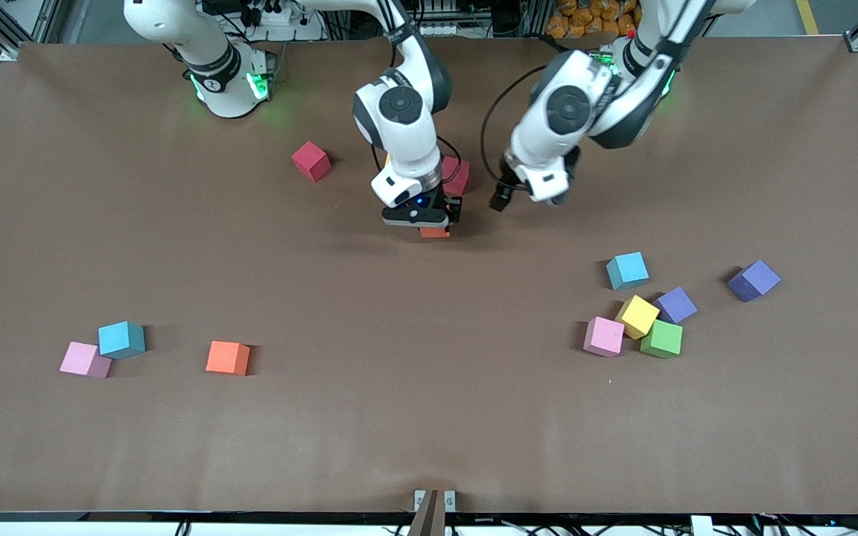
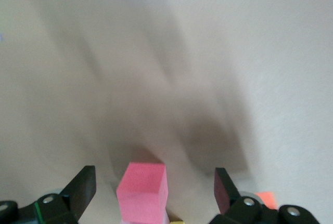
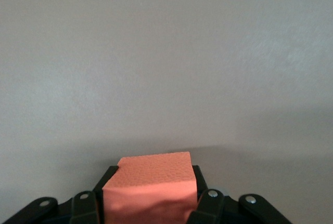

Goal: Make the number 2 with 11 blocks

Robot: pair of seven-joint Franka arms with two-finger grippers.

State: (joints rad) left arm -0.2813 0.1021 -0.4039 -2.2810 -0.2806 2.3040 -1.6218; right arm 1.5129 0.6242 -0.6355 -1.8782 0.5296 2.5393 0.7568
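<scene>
My right gripper [image 1: 429, 223] [image 3: 150, 203] is shut on an orange block [image 1: 435, 232] [image 3: 151, 187], low over the table's middle. Just by it a pink block [image 1: 457, 175] [image 2: 143, 190] rests on the table, partly hidden by the right arm. A yellow sliver [image 2: 177, 222] shows at its foot. My left gripper [image 1: 529, 186] [image 2: 155, 185] hangs open above that pink block, its fingers [image 2: 83, 185] wide apart and holding nothing. A red block [image 1: 310, 161] lies toward the right arm's base. The number 2 is out of view as a shape.
Toward the left arm's end lie a light blue [image 1: 627, 270], yellow [image 1: 637, 316], pink [image 1: 604, 336] and green block [image 1: 661, 339], with two purple cubes [image 1: 675, 304] [image 1: 753, 281]. Toward the right arm's end sit a pink [image 1: 85, 359], light blue [image 1: 121, 339] and orange block [image 1: 227, 357].
</scene>
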